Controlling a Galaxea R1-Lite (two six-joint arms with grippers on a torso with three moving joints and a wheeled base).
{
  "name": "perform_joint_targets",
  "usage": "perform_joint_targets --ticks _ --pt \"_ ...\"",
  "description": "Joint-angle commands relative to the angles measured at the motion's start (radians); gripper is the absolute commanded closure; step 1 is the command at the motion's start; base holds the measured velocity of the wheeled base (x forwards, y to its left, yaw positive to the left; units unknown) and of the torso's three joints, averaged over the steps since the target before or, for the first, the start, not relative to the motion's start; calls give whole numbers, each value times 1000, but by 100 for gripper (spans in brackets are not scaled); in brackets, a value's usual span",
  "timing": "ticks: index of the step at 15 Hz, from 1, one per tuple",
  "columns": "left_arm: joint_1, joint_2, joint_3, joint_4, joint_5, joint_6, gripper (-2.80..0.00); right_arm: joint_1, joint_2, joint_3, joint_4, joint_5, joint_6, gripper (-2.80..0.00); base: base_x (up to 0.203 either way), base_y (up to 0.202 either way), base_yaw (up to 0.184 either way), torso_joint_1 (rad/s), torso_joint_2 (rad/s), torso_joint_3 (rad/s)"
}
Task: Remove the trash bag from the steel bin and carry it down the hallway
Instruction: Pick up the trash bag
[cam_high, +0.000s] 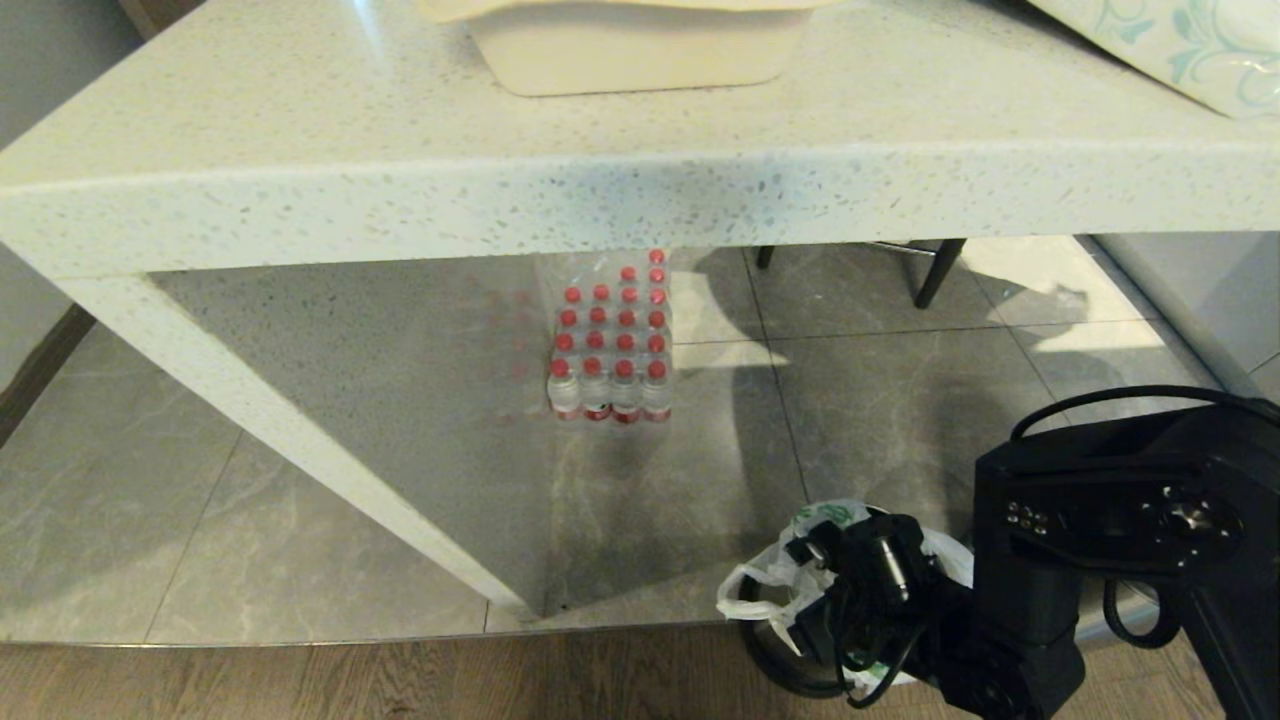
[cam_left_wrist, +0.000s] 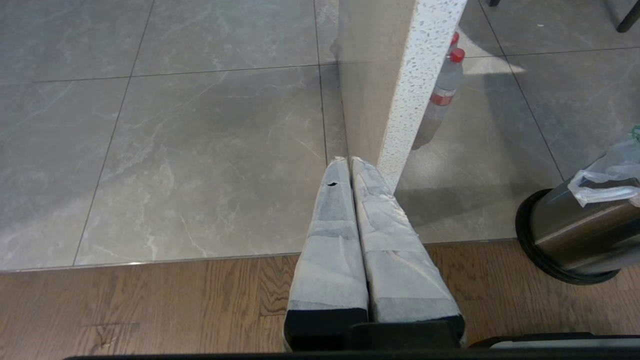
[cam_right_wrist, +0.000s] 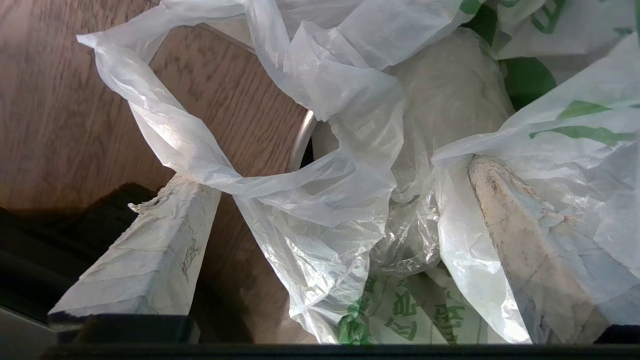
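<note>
home dining area: stone table, bottled water pack.

The trash bag was translucent white with green print. The steel bin shone silver-brown above a black base ring. The desk was cream, speckled grey and brown. Clear bottles carried red caps and red labels. The floor tiles were grey, veined white; the wood floor was brown and grained. The robot's fingers were wrapped in off-white tape.
</note>
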Motion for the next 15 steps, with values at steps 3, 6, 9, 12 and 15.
perform_joint_targets --ticks 3,6,9,12,15 --pt "0 0 0 -1 0 0 0 -2 -5 -1 -5 -24 28 -280 0 0 0 0 0 0" --pt "0 0 0 -1 0 0 0 -11 -9 0 -5 -27 31 -280 0 0 0 0 0 0" --pt "0 0 0 -1 0 0 0 -19 -11 0 -5 -46 77 -280 0 0 0 0 0 0" --pt "0 0 0 -1 0 0 0 -39 -17 -2 -3 -47 82 -280 0 0 0 0 0 0" --pt "0 0 0 -1 0 0 0 -61 -29 -1 5 -47 80 -280 0 0 0 0 0 0"
